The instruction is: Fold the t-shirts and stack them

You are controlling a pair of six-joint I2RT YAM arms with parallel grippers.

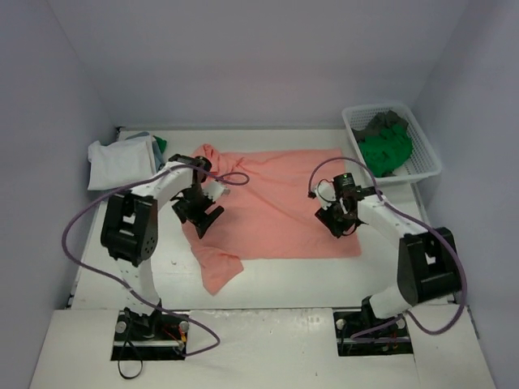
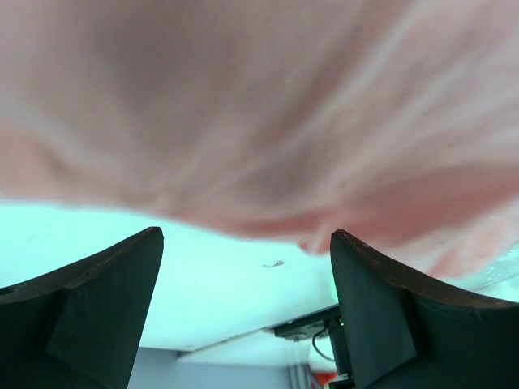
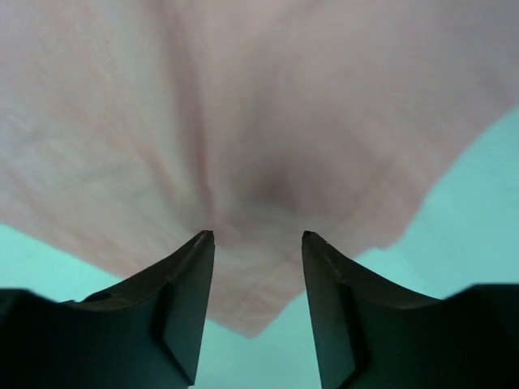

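A salmon pink t-shirt (image 1: 284, 198) lies spread across the middle of the table, one sleeve trailing toward the near edge. My left gripper (image 1: 204, 219) hovers at its left edge, open wide; in the left wrist view its gripper (image 2: 243, 235) frames bare table, with the pink cloth (image 2: 268, 105) just beyond the tips. My right gripper (image 1: 336, 226) is low over the shirt's right side. Its gripper (image 3: 258, 235) is open, and a corner of the pink shirt (image 3: 243, 105) lies loose between and under the fingers.
A white mesh basket (image 1: 426, 142) at the back right holds a green t-shirt (image 1: 385, 150) and a dark grey one (image 1: 388, 121). A folded pile with a white t-shirt (image 1: 117, 162) on top sits at the back left. Walls enclose the table.
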